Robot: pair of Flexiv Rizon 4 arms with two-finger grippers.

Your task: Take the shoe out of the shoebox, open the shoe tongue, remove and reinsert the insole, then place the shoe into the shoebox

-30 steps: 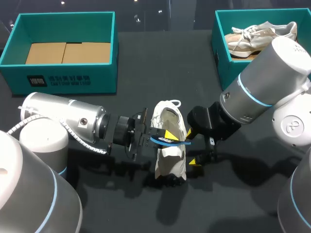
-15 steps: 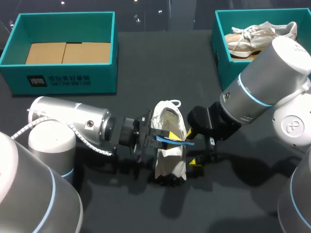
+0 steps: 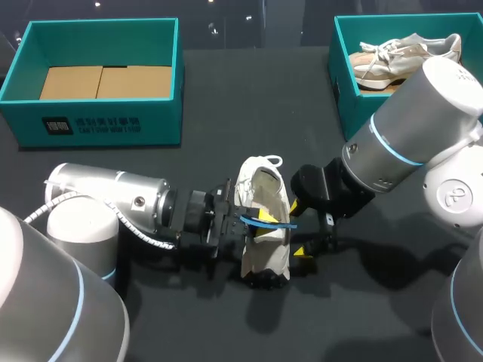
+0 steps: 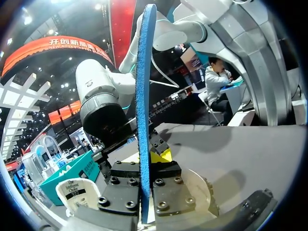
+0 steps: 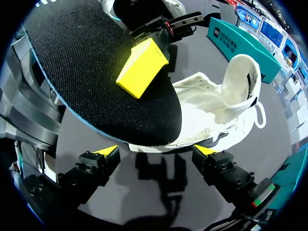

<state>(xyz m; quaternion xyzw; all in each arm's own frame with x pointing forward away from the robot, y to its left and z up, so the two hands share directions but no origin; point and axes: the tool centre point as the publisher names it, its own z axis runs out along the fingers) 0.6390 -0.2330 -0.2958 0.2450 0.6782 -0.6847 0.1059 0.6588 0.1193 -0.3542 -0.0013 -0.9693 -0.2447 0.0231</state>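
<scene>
With left gripper (image 3: pixel 253 216) clamped on the insole (image 5: pixel 91 53) over the shoe (image 3: pixel 266 256) at the head view's lower centre on the table (image 3: pixel 226 105), and right gripper (image 5: pixel 156 153) open beside it, presumably for reinsertion: hold insole level, feed toe end first, steady shoe.

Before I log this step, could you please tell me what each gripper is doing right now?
Left gripper: shut on the insole, over the shoe.
Right gripper: open, holding nothing, beside the shoe.
</scene>
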